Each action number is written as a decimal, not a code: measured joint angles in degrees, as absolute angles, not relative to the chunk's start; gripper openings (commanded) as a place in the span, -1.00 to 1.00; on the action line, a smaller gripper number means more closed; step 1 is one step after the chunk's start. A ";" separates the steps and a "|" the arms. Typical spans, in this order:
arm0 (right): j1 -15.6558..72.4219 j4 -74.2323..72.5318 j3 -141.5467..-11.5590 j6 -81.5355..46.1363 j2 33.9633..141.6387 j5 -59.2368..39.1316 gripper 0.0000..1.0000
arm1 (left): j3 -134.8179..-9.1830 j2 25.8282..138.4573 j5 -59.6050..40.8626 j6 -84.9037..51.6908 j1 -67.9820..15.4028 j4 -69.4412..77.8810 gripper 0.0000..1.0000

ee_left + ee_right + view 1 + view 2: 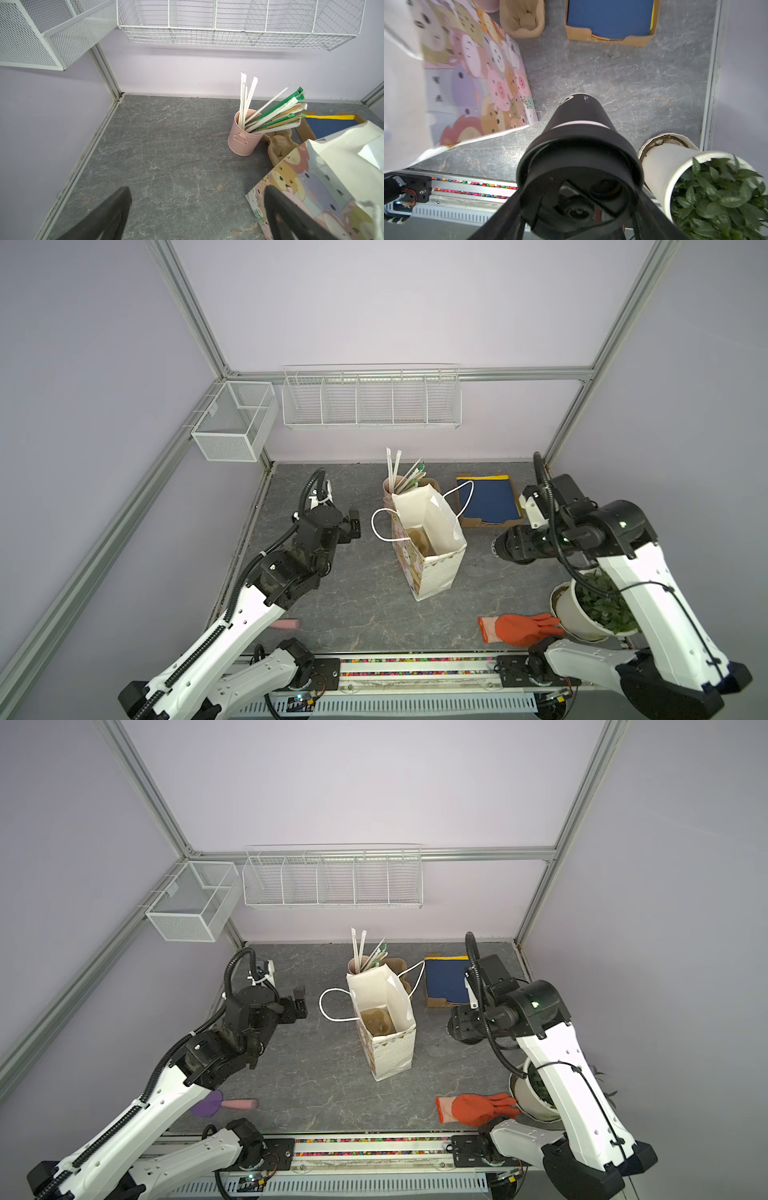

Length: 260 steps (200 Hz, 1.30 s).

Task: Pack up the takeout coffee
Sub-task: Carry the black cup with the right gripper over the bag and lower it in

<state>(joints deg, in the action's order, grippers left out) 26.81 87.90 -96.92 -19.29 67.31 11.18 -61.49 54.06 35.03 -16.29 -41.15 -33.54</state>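
Note:
The takeout coffee [580, 116], a black paper cup with a black lid [579, 166], stands between the fingers of my right gripper [579, 197]. The jaws press on either side of the lid. In both top views the right gripper [513, 547] [465, 1027] is right of the open paper bag [428, 539] [386, 1023] and covers most of the cup. A brown pulp carrier [419, 541] lies in the bag's bottom. My left gripper [197, 190] [353, 526] stands open and empty just left of the bag [324, 182], over bare table.
A pink cup of straws [392, 485] [243, 137] and another pulp carrier [278, 145] stand behind the bag. A cardboard tray with a blue sheet [488, 499] lies back right. A potted plant [695, 176] and orange glove [519, 628] sit front right, a purple trowel [232, 1104] front left.

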 measured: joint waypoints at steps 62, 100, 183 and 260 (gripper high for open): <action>27.55 90.85 -110.37 -18.13 65.36 10.72 0.45 | -61.49 54.35 35.03 -16.29 -41.15 -33.52 0.99; 28.25 90.48 -119.07 -17.54 67.70 7.55 0.43 | -61.49 54.43 35.05 -16.27 -41.15 -33.54 0.99; 45.28 85.41 -127.48 -17.89 80.20 6.85 0.43 | -61.49 54.74 35.09 -16.23 -41.08 -33.50 0.99; 50.52 86.32 -129.47 -19.05 94.52 11.44 0.44 | -61.49 54.63 35.07 -16.23 -40.88 -33.50 0.99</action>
